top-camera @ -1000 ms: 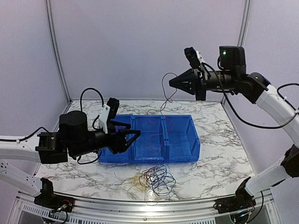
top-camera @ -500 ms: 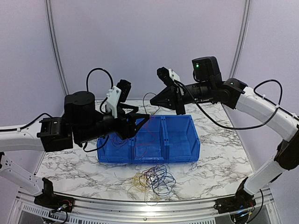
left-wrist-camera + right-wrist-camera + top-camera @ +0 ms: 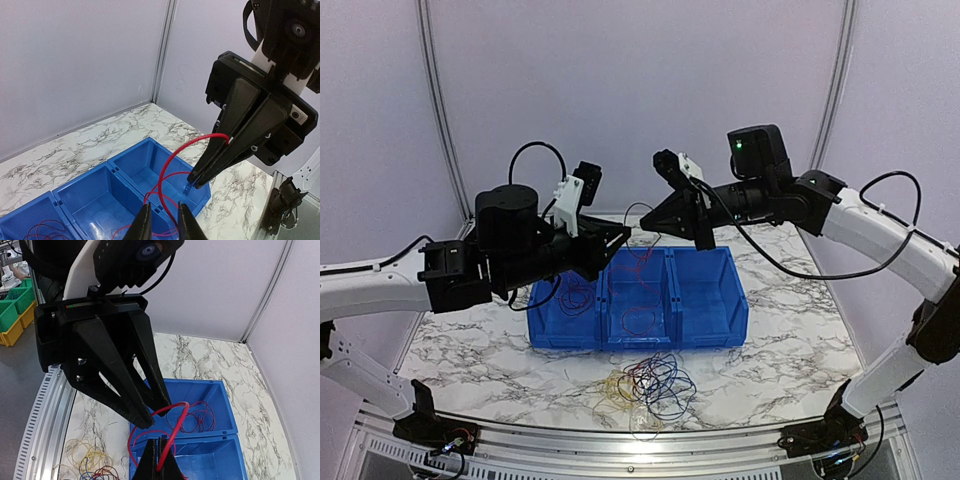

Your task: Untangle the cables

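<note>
The right hand (image 3: 160,450) is pressed together on a red cable (image 3: 175,432), which is pinched between its fingers at the bottom centre of the right wrist view. From that grip the cable is carried in a curve across to the tips of the left hand (image 3: 163,206). The left hand's fingers are held a narrow gap apart and the red cable is passed through that gap; contact with either finger cannot be made out. In the top view both hands are found almost tip to tip at the middle of the frame, raised above a blue bin (image 3: 700,325). Red strands are seen running down from the hands toward the bin. The bin is divided into three compartments side by side, and red loops (image 3: 575,297) are seen lying in the left and middle ones. In front of the bin, at the lower centre of the frame, a tangle of cables (image 3: 650,385) in yellow, dark blue and red is spread on the marbled bench (image 3: 800,330).
</note>
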`<state>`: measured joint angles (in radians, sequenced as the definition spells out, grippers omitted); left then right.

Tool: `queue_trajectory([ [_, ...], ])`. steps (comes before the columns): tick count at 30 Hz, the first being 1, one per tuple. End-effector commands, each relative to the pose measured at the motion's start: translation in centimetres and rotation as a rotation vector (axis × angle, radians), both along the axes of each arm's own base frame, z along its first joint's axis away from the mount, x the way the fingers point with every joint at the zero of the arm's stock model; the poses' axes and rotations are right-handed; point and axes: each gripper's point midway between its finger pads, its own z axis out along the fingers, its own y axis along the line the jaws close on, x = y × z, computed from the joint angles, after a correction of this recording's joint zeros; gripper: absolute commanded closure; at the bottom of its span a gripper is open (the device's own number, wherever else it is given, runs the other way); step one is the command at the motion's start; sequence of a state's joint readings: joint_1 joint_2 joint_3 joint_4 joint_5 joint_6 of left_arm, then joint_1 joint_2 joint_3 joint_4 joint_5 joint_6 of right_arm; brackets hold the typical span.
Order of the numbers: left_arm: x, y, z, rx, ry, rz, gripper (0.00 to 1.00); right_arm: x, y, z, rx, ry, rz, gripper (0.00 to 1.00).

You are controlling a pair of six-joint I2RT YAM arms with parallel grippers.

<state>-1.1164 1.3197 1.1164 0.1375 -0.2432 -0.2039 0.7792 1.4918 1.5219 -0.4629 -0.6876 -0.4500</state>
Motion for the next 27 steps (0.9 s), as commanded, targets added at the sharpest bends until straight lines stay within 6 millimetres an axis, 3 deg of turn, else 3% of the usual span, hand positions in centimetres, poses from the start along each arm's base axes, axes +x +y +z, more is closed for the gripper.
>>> queue_trajectory([
  [1, 0.0, -0.4, 1.3, -0.059, -0.006, -0.053, 0.83, -0.3, 0.1, 0.8, 0.022, -0.035, 0.004, 1.00],
  [8, 0.3, -0.5, 1.4, -0.057, -0.013, -0.066, 0.99, -0.2, 0.1, 0.5, 0.020, -0.033, 0.001, 1.00],
  [12, 0.6, -0.3, 1.3, -0.052, -0.014, -0.060, 1.00, -0.3, 0.1, 0.1, 0.017, -0.029, 0.001, 0.99],
  [15, 0.9, 0.3, 1.7, -0.052, -0.025, -0.037, 1.00, -0.1, -0.1, 0.1, 0.011, -0.031, -0.012, 0.80],
  [18, 1.7, 2.0, 3.1, -0.034, -0.055, 0.026, 1.00, 0.0, -1.0, 0.4, 0.018, -0.031, -0.027, 0.57],
  [20, 2.3, 3.6, 4.6, -0.021, -0.078, 0.075, 1.00, 0.0, -2.2, 0.6, 0.028, -0.032, -0.032, 0.48],
  [24, 3.2, 7.6, 7.8, -0.003, -0.133, 0.189, 1.00, 1.0, -5.1, -0.6, 0.031, 0.001, -0.068, 0.41],
  [27, 4.0, 10.5, 9.9, 0.013, -0.167, 0.281, 1.00, 2.1, -7.3, -3.4, 0.002, 0.017, -0.125, 0.40],
])
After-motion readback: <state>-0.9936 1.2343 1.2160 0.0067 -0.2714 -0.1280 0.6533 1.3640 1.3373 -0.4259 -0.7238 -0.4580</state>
